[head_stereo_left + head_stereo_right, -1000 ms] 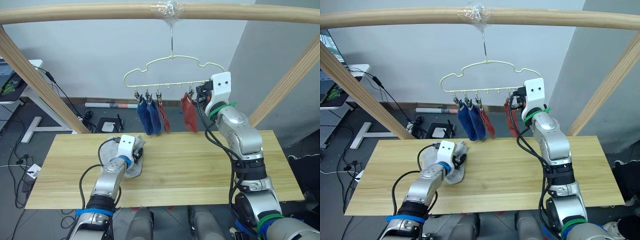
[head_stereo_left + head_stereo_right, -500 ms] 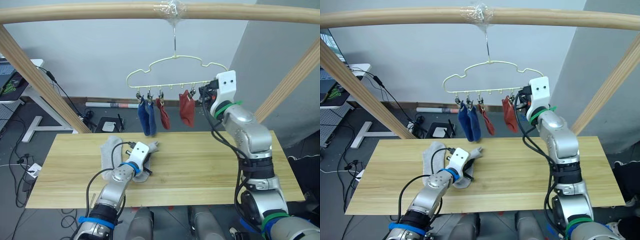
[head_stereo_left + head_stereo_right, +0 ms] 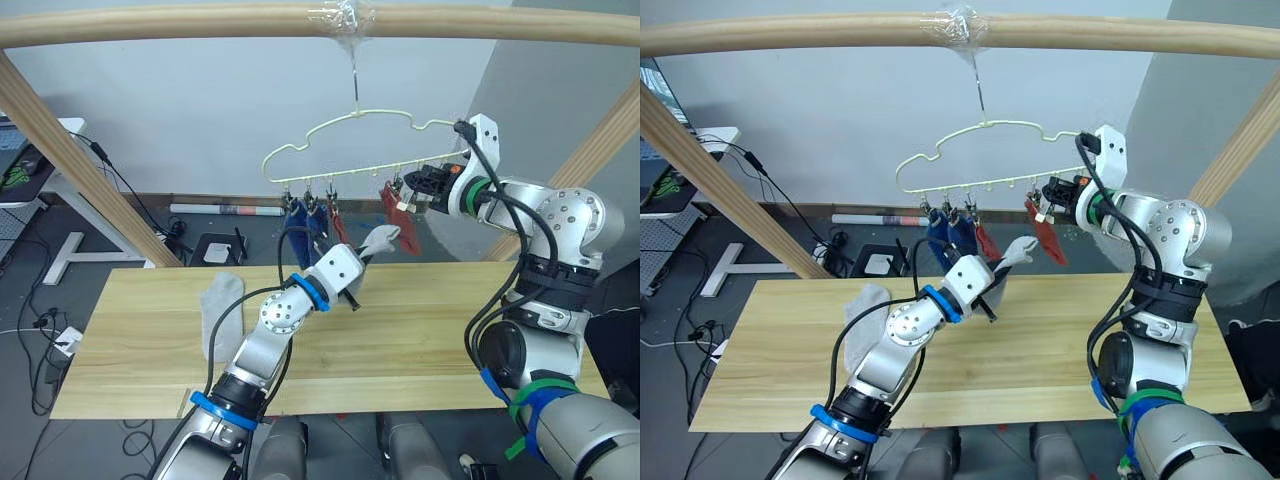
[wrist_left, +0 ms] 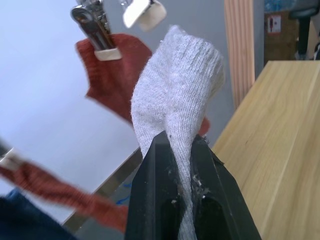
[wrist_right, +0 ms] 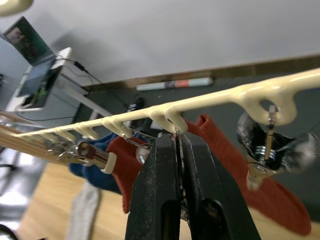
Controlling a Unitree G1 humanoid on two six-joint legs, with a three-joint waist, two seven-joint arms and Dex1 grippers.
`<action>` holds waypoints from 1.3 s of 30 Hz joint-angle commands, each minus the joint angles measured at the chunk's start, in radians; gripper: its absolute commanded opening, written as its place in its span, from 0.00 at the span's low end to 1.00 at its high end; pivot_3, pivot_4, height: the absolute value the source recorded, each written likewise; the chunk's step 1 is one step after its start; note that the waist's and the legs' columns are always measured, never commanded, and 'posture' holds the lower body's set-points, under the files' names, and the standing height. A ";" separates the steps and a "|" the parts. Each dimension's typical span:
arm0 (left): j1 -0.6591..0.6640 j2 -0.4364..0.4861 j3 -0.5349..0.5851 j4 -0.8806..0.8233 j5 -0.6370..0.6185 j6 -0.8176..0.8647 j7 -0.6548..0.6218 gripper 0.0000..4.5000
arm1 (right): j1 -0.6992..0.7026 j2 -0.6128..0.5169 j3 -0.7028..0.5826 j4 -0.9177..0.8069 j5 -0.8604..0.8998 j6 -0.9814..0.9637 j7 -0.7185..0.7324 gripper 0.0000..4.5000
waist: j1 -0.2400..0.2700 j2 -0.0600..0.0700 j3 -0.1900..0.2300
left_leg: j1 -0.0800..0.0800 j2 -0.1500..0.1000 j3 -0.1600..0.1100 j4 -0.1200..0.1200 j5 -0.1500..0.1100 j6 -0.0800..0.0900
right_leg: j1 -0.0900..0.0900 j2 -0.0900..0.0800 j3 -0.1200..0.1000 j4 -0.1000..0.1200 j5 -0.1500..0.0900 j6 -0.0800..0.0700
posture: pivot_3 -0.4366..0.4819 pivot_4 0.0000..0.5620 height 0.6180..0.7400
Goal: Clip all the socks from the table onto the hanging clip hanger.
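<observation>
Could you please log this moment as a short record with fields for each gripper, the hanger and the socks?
left gripper: shut on a grey sock, lifted toward the clips
right gripper: shut on a metal clip of the hanger
hanger: hooked on the wooden bar, tilted
socks hung: two blue socks and two red socks
socks on table: second grey sock, lying flat

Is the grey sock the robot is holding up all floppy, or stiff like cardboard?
Probably floppy: the grey sock is knitted and folds over above the left hand pinching it. It looks light too, since that small pinch lifts it off the table. It may sag or swing near the clip hanger.
</observation>
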 commanded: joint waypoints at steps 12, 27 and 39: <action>-0.098 -0.056 0.010 0.071 0.041 -0.078 0.061 0.00 | -0.029 0.045 -0.094 -0.027 0.001 0.099 -0.086 0.00 | -0.003 0.000 0.000 | 0.000 0.000 0.000 0.000 0.000 0.000 | 0.000 0.000 0.000 0.000 -0.002 0.004 | 0.45 0.43 1.00; -0.114 -0.083 -0.001 0.053 0.020 -0.066 0.046 0.00 | -0.041 0.019 -0.132 -0.033 0.055 0.099 -0.089 0.94 | -0.022 0.001 0.001 | 0.000 0.000 0.000 0.000 0.000 0.000 | 0.000 0.000 0.000 0.000 -0.002 0.004 | 0.44 0.44 1.00; -0.125 -0.253 0.078 0.028 -0.205 0.221 -0.008 0.12 | 0.185 -0.252 0.161 -0.274 0.060 -0.176 0.152 1.00 | -0.040 0.002 0.002 | 0.000 0.000 0.001 0.000 0.000 0.000 | -0.001 0.000 0.001 0.000 -0.003 0.006 | 0.41 0.44 1.00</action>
